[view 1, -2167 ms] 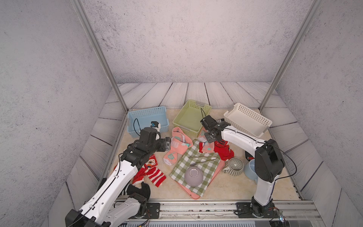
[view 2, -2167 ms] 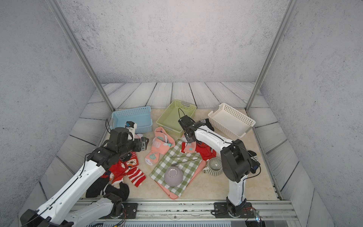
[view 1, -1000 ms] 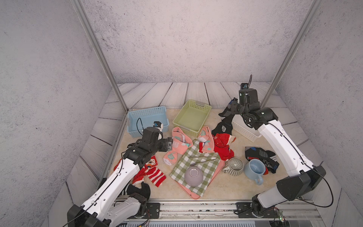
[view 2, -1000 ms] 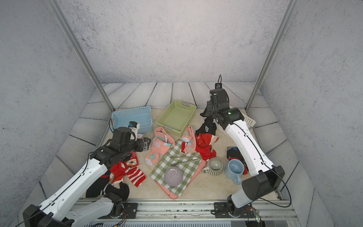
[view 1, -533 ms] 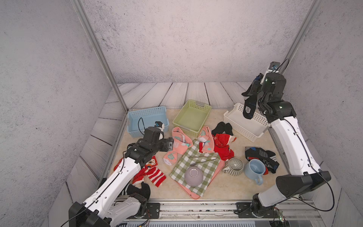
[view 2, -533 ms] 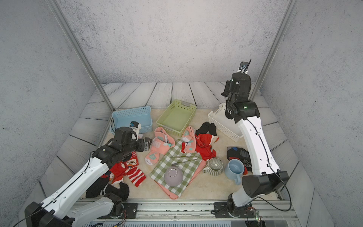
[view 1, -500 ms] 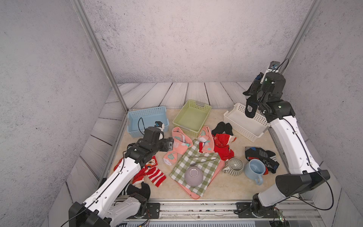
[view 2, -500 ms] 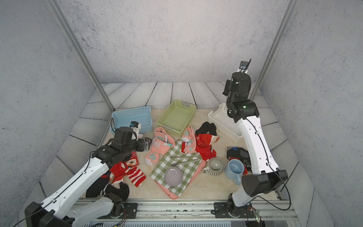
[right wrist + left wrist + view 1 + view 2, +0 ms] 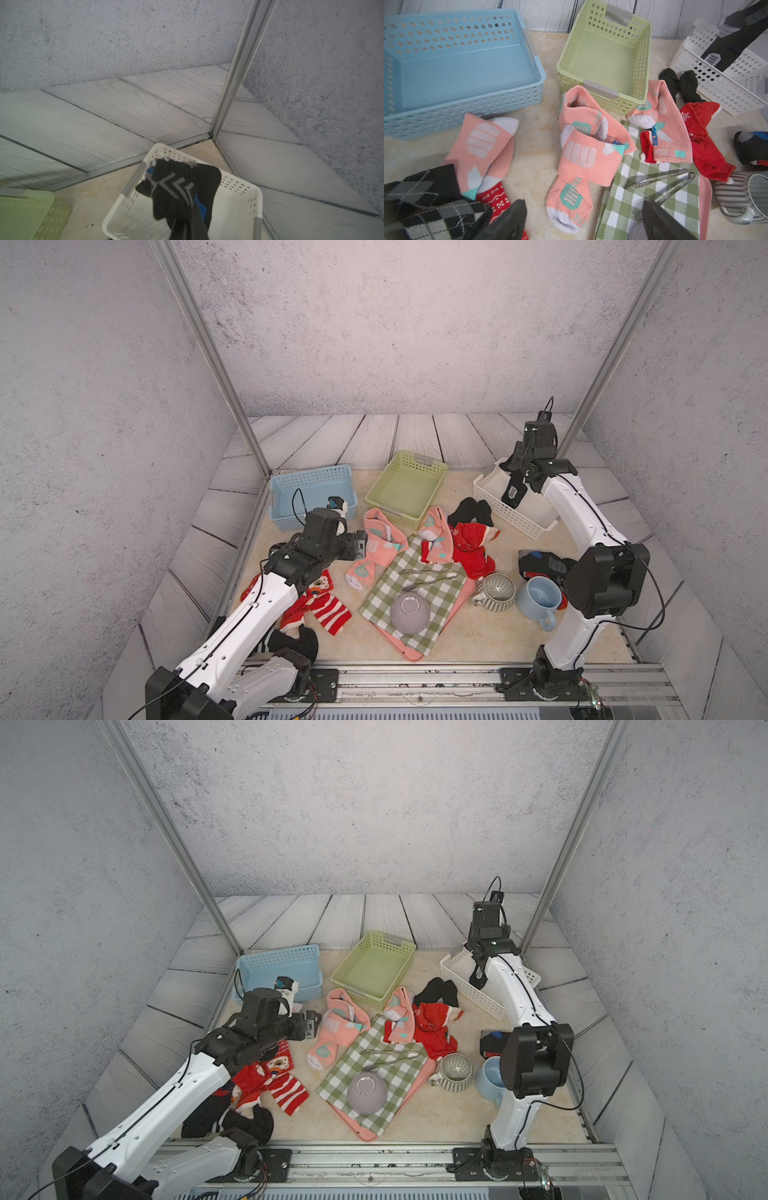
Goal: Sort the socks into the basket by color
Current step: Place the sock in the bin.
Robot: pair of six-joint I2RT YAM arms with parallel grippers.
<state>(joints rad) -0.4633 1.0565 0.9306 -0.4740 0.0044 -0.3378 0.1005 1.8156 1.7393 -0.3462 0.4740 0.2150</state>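
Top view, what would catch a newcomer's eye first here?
A black sock dangles from the shut right pincer over the white basket at the far right. Pink socks and red socks lie jumbled mid-table before the green basket, beside a checked cloth with an upturned bowl.

Bare tabletop point(image 9: 482, 639) lies open along the front, right of the pink tray point(image 9: 464, 594). A narrow gap separates blue basket point(image 9: 311, 477) and green basket point(image 9: 405, 489). Salmon socks point(image 9: 380, 545), red socks point(image 9: 471, 553), checked cloth point(image 9: 386, 593), bowl point(image 9: 409, 612) and mugs point(image 9: 496, 593) crowd the centre.
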